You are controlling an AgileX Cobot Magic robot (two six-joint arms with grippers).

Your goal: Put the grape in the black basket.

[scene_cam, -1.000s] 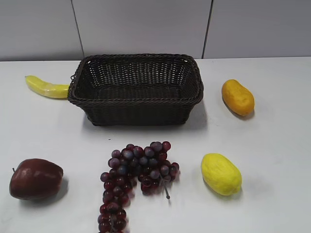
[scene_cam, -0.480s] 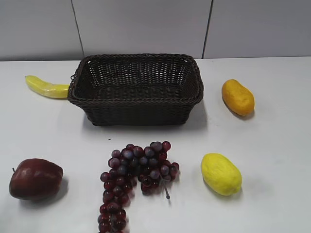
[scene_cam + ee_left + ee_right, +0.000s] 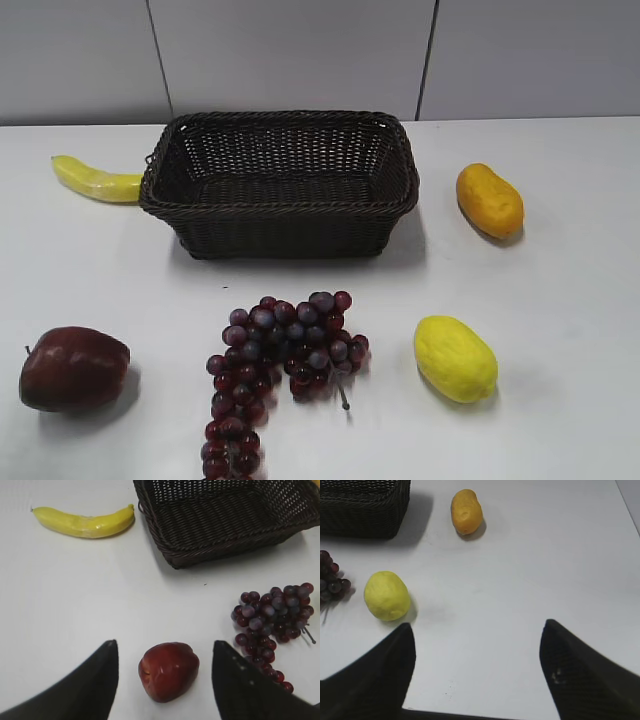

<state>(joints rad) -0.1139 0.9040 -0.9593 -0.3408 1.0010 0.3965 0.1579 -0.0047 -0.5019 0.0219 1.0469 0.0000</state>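
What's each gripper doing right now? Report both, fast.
Left gripper: open, holding nothing, above the dark red apple.
Right gripper: open, holding nothing, over bare white table.

Grape (image 3: 270, 372) btm cut off

white table (image 3: 560, 300), black basket (image 3: 280, 185), grape (image 3: 275, 360), apple (image 3: 72, 368), banana (image 3: 95, 180), lemon (image 3: 455, 358), mango (image 3: 489, 200)

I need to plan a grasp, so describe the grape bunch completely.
The grape is a large bunch of small round dark purple-red berries, some dusty blue-grey, looking glossy. It lies flat on the white table, nearer the camera than the black basket and apart from it. A tail of berries trails toward the near edge; a thin stem pokes out on its right. Nothing touches it.
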